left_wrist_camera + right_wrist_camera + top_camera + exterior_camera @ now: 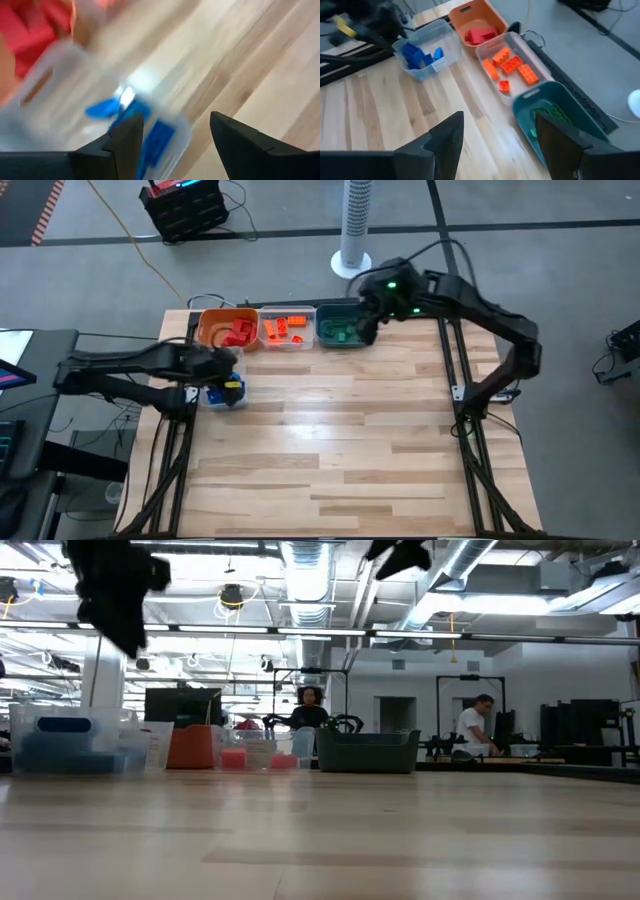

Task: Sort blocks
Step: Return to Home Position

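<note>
The blocks lie sorted in four bins. Red blocks [479, 35] are in the orange bin [214, 327], orange blocks [511, 66] in a clear bin [287, 342], and green blocks [551, 115] in the teal bin [330, 338]. Blue blocks [159, 137] are in a second clear bin [212, 400] nearer the table's left edge. My left gripper [176, 120] hovers open and empty over the blue bin's edge. My right gripper [499, 120] hovers open and empty beside the teal bin [570, 107].
Three bins stand in a row along the table's far edge, with the blue bin [70, 740] just in front of them on the left. The wooden tabletop [350, 440] spreads toward the near edge. People show in the room behind the table.
</note>
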